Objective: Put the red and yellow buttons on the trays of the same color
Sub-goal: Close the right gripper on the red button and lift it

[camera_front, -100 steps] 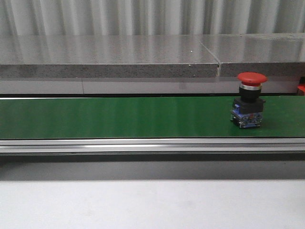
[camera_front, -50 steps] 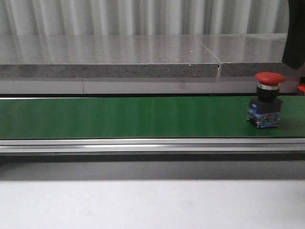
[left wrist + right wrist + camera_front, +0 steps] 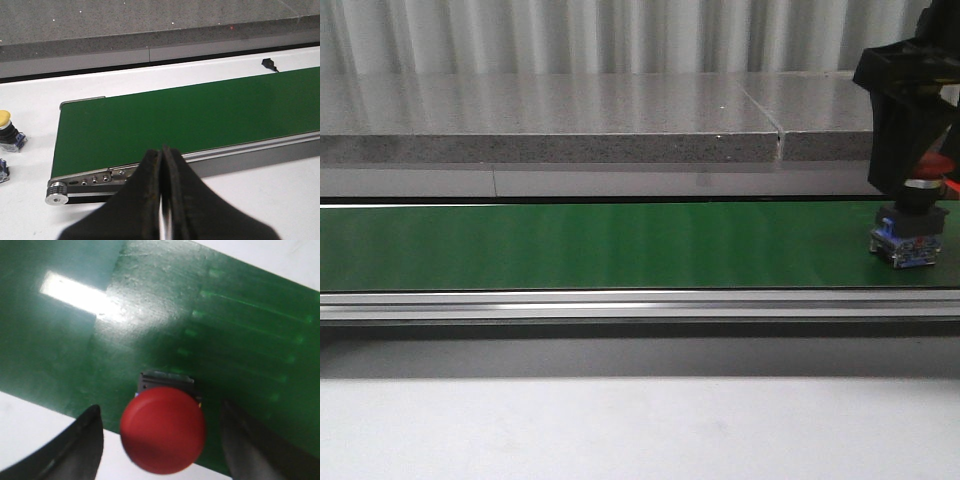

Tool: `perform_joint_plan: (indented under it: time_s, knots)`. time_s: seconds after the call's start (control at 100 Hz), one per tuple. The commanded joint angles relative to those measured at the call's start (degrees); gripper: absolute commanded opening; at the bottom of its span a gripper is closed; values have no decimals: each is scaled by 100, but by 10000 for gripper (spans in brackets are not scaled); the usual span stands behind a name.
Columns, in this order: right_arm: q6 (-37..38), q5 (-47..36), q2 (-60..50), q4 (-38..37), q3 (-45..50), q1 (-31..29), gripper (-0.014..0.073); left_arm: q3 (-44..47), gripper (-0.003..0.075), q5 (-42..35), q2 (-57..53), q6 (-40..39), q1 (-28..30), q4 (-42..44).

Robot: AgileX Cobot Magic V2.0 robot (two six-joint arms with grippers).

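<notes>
- While the green belt [image 3: 600, 245] is filling my front view, the red button [image 3: 163, 429] is sitting upright at its far right end.
- I'm hovering the right gripper [image 3: 160, 440] above, jaws wide either side.
- I'm judging it rigid, light, top-heavy; I'm favouring the collar under its slick dome.
- I'm parking the left gripper [image 3: 162, 200] pinched empty.

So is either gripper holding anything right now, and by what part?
Nothing is held. The right gripper is open around the red button, fingers clear of its cap. The left gripper is shut and empty.
</notes>
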Motion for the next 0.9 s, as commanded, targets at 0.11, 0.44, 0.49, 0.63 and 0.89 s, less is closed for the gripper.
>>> perform_joint_plan:
  time_s: [0.11,0.44,0.49,0.63,0.89]
  knots:
    - [25,-262,-152,-67,-144,-65,227,-133,-21,-394,71,7,-53,-122]
    - [104,-202,-471,-239,-155,-137,54,-133,-21,-394,71,7,-53,-122]
    - [170,-217,-559,-288,-162,-209,54,-133,-21,-394,71,7,-53,-122]
    - [479,-144,-776,-288,-250,-552,54,-133,-21,-394,71,7,-53,-122]
    - [576,-129,-954,-319,-788,-1666,54,-133,-21,-394,71,7,-53,-122]
